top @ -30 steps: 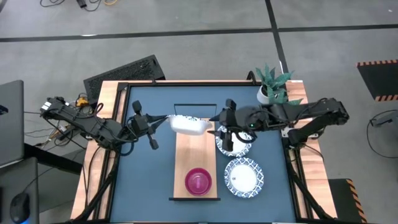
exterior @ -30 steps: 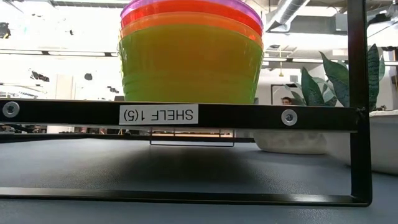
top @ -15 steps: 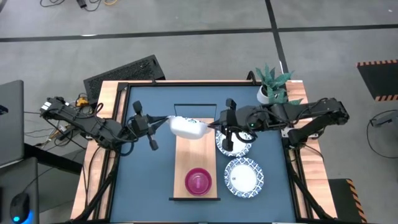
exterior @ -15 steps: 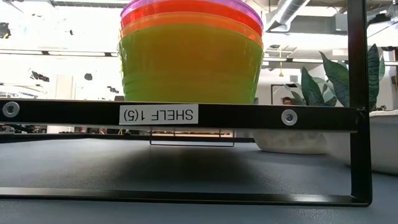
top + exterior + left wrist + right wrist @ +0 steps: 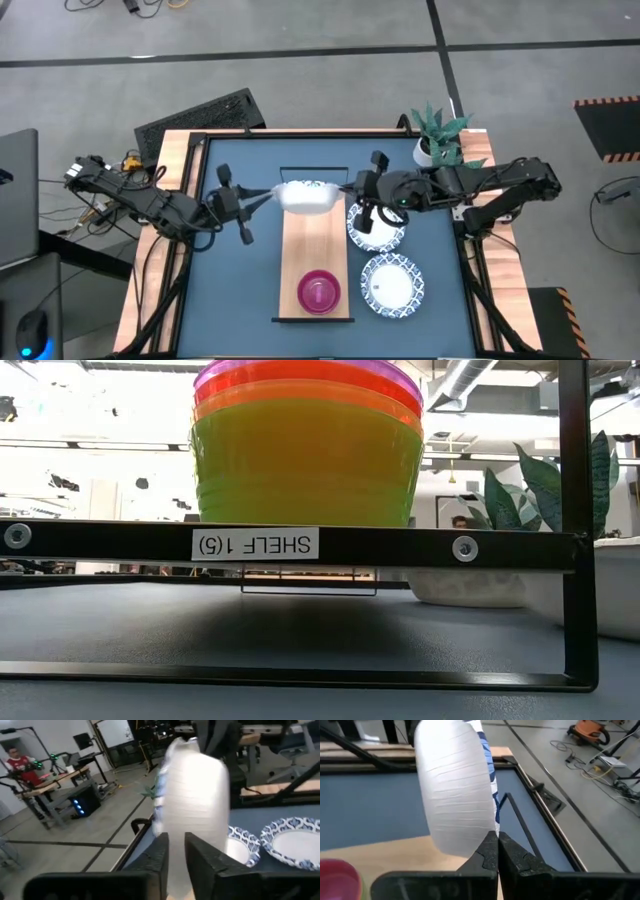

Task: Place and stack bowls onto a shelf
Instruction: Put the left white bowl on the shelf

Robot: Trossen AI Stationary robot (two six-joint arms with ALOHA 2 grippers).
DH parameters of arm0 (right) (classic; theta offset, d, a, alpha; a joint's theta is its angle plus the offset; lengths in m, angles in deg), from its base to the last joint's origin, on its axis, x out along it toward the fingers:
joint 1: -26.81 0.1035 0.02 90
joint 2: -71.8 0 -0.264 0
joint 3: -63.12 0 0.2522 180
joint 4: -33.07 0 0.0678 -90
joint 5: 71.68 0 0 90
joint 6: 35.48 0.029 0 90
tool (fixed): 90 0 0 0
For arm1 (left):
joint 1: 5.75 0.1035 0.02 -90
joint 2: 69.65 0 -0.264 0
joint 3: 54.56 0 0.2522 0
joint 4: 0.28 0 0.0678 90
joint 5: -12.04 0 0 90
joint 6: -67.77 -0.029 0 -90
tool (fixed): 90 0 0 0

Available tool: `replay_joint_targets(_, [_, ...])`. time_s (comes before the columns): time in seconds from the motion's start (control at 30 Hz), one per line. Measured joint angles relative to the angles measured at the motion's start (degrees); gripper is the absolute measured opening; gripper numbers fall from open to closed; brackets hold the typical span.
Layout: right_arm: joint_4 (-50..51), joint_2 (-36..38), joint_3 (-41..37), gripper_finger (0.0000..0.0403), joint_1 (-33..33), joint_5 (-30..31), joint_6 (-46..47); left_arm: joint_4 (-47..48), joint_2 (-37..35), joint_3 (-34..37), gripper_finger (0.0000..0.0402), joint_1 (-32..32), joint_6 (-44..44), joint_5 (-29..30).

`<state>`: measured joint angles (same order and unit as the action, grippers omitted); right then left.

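A white bowl (image 5: 305,196) with a blue-patterned rim hangs above the far end of the light-wood shelf (image 5: 315,250). My left gripper (image 5: 272,193) reaches it from the left and my right gripper (image 5: 345,192) from the right, the right one shut on it, the left one opening. A stack of coloured bowls (image 5: 318,292), purple on top, stands by its base on the shelf's near end (image 5: 305,450). Two white dishes (image 5: 378,228) (image 5: 392,283) with blue rims lie on the blue table right of the shelf. My left gripper parts its two fingers at the white bowl's edge (image 5: 176,837), coming level from the table's left. The bowl is lifted clear of the shelf and tipped on its side. My right gripper pinches the bowl's blue-patterned rim (image 5: 493,827) between its shut fingertips, slanting down from the table's right; the bowl stands on edge above the shelf.
A potted plant (image 5: 440,140) stands at the table's far right corner. The shelf's black metal frame (image 5: 575,540) rises at its near end. A black computer case stands beyond the far left edge. Bare blue table (image 5: 240,290) lies left of the shelf.
My right gripper has closed in on the white bowl's right rim and its wrist has swung toward the far edge. The bowl has turned about between the two grippers and stays lifted over the shelf's far end.
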<state>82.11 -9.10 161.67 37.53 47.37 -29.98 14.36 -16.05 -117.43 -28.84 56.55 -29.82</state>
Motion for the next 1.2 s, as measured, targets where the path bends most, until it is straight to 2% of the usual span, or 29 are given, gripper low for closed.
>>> replay_joint_targets(0.2, [1.38, -0.02, 0.00, 0.0018, 0.17, 1.10, -1.69, 4.74, 0.00, 0.00, 0.0105, -0.01, 1.30, -3.33])
replay_joint_targets(0.33, [4.97, -0.03, 0.00, 0.0018, 0.60, 1.83, -4.29, 5.35, -0.54, 0.00, 0.0130, -0.21, 3.72, -0.64])
replay_joint_targets(0.5, [10.15, -2.68, -0.11, 0.0018, 2.38, 6.43, -7.92, 4.59, -4.57, 0.01, 0.0137, -0.60, 8.48, 0.05])
replay_joint_targets(0.7, [9.16, -8.54, 0.05, 0.0018, 5.49, 10.25, -18.13, 4.97, -10.70, 0.02, 0.0138, -0.96, 10.69, -1.25])
replay_joint_targets(0.77, [10.48, -11.32, -0.07, 0.0018, 7.27, 14.28, -21.76, 5.33, -12.18, 0.02, 0.0138, -0.96, 11.48, -1.11])
replay_joint_targets(0.83, [10.97, -14.72, -0.09, 0.0018, 8.65, 21.51, -24.15, 5.94, -13.71, 0.02, 0.0138, -0.93, 12.02, -0.70])
replay_joint_targets(1.0, [10.83, -21.51, -0.04, 0.0018, 11.71, 37.36, -24.60, 7.61, -15.39, 0.02, 0.0138, -0.93, 13.06, 0.44])
replay_joint_targets(1.1, [11.12, -24.60, -0.04, 0.0018, 12.69, 42.70, -21.31, 9.74, -15.40, 0.02, 0.0138, -0.92, 14.70, 1.07])
replay_joint_targets(1.2, [11.23, -27.01, 0.00, 0.0018, 13.50, 44.38, -15.93, 12.07, -15.37, 0.02, 0.0138, -0.92, 15.72, 1.86])
